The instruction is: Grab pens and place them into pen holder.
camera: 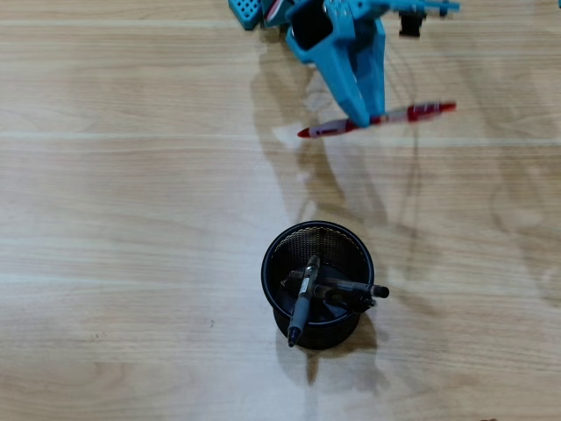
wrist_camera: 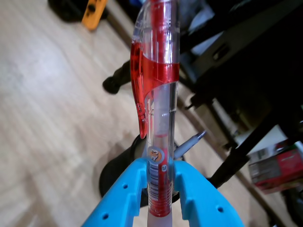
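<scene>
While the blue pincer [camera: 361,118] pinches a red and clear pen [camera: 379,119] near its middle, the overhead view shows that pen lying crosswise at the top of the frame, above the pale wooden worktop [camera: 123,228]. In the wrist view the pen [wrist_camera: 158,109] runs up between the two blue fingers [wrist_camera: 125,198], its red clip facing left. The black mesh pen holder [camera: 317,284] stands well apart, lower in the overhead view, with dark pens [camera: 302,298] already leaning inside it.

overhead looks straight down; wrist close, facing along red pen [wrist_camera: 158,109]; both show it.
</scene>
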